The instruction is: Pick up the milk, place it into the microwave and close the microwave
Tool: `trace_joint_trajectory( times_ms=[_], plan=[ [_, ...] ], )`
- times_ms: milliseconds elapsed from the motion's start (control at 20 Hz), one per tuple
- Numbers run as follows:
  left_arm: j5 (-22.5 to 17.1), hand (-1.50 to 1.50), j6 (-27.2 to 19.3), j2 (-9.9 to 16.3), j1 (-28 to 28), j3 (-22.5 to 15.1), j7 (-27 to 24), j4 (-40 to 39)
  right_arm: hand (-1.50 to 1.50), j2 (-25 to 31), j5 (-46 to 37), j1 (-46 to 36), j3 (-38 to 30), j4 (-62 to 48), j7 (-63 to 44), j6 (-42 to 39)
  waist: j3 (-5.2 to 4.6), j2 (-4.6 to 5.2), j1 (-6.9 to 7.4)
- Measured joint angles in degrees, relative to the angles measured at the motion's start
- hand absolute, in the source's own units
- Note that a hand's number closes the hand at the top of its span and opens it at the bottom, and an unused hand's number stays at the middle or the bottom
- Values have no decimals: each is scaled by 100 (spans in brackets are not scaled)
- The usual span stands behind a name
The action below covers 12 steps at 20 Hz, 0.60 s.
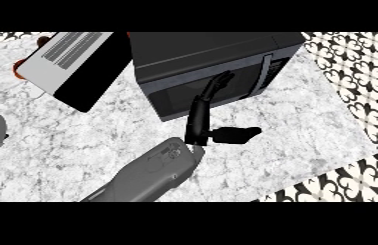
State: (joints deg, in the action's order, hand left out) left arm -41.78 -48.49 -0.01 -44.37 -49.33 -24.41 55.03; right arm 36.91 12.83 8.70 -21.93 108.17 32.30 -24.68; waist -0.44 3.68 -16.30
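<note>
Milk is nowhere visible, and the right robot hand, fingers straight against the microwave door, could slip off before it latches.

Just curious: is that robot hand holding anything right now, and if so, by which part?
Nothing is held. The robot hand has straight fingers touching the microwave door.

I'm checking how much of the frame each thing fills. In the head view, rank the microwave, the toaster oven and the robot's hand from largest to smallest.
1. microwave, largest
2. toaster oven, partly cut off by the frame
3. hand, smallest, pressed to the microwave's front
</note>
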Motion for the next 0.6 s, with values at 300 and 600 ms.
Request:
trace_joint_trajectory(
  times_ms=[300, 600],
  plan=[
    [-299, -150, -67, -1, -43, -11, -241, 21, 150, 169, -105, -266, -97, -69, -13, 76, 12, 65, -3],
    [-534, -150, -62, -1, -97, -44, -477, -25, 150, 264, -148, -475, -125, -194, -31, 113, 24, 104, 3]
  ],
)
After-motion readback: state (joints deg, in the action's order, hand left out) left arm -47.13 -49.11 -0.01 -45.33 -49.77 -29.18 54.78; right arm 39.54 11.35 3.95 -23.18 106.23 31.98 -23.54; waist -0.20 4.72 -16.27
